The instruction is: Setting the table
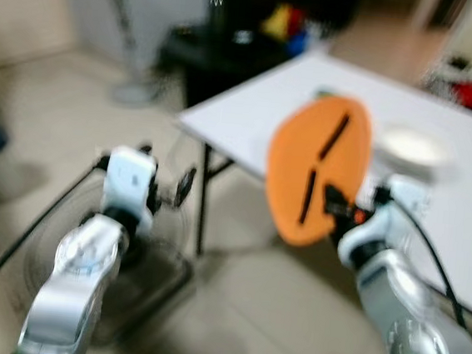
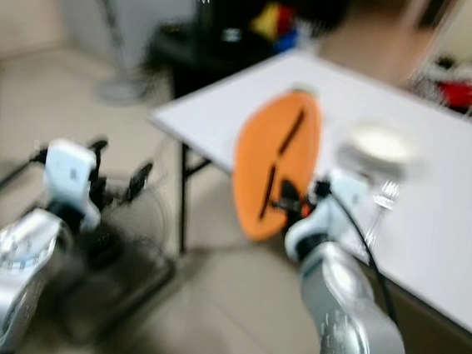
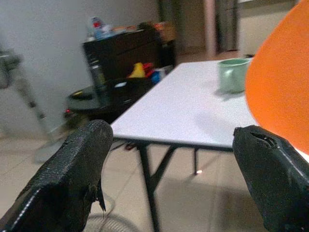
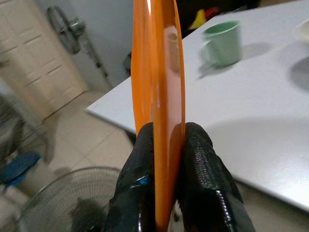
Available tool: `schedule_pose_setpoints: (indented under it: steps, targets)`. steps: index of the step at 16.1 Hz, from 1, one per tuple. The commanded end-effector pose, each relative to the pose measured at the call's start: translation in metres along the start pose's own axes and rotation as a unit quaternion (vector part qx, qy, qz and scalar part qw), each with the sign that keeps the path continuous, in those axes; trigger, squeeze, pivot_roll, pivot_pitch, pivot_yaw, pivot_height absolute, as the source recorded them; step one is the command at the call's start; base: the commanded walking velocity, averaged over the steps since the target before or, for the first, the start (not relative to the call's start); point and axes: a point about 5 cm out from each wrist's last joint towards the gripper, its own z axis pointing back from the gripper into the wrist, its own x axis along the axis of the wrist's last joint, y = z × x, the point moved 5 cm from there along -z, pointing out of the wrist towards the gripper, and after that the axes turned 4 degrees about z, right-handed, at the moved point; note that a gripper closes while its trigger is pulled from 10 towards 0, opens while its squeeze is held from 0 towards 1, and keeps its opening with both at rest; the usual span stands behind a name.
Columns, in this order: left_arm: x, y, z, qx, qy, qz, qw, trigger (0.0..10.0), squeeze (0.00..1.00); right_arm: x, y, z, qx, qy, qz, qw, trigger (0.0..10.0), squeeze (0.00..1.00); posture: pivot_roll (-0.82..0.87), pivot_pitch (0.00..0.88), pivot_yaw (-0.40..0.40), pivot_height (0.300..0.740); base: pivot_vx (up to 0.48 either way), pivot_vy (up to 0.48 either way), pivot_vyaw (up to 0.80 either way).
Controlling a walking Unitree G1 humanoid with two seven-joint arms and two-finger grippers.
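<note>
1. The right gripper (image 4: pixel 166 159) pinches an orange plate (image 1: pixel 316 170) by its lower rim, holding it upright and edge-on over the near edge of the white table (image 1: pixel 259 112).
2. The left gripper (image 3: pixel 169 169) hangs at 9 o'clock from the plate, above the floor, jaws spread with nothing between them.
3. A green mug (image 4: pixel 222 42) stands on the table at 12 o'clock beyond the plate; a white bowl (image 1: pixel 413 148) sits at 3 o'clock.

Silver rounded arms, white wrist blocks, black cables; left pincer (image 3: pixel 169 179) and right pincer (image 4: pixel 169 159) fingers black, rough-textured.
</note>
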Motion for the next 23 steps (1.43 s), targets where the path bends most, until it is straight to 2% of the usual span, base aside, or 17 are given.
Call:
schedule_pose_setpoints:
  steps: [1, 19, 21, 22, 23]
  targets:
    - [0.002, -0.008, -0.003, -0.013, -0.002, 0.005, 1.0, 10.0, 0.0, 0.014, -0.011, 0.003, -0.02, -0.026, 0.011, 0.999, 10.0, 0.0, 0.05, 0.0, 0.02, 0.74, 0.337, 0.0, -0.48]
    - [-0.001, -0.008, -0.002, -0.011, 0.003, 0.008, 1.0, 10.0, 0.0, 0.008, 0.001, -0.001, 0.044, 0.008, -0.035, 0.998, 10.0, 0.0, 0.06, 0.0, 0.014, 0.74, 0.336, 0.0, 0.0]
    - [-0.002, -0.013, 0.0, -0.034, 0.005, 0.008, 0.999, 10.0, 0.0, 0.005, 0.004, 0.0, 0.059, 0.015, -0.081, 0.995, 10.0, 0.0, 0.06, 0.0, 0.016, 0.74, 0.0, 0.0, 0.0]
    - [-0.005, -0.02, 0.002, -0.067, 0.016, 0.002, 0.998, 10.0, 0.0, 0.001, 0.003, 0.0, 0.066, 0.028, -0.116, 0.991, 10.0, 0.0, 0.06, 0.0, 0.019, 0.74, 0.0, 0.0, 0.0]
    - [-0.006, -0.021, 0.002, -0.078, 0.018, 0.003, 0.997, 10.0, 0.0, -0.001, 0.003, 0.001, 0.073, 0.036, -0.127, 0.989, 10.0, 0.0, 0.06, 0.0, 0.022, 0.74, 0.0, 0.0, 0.0]
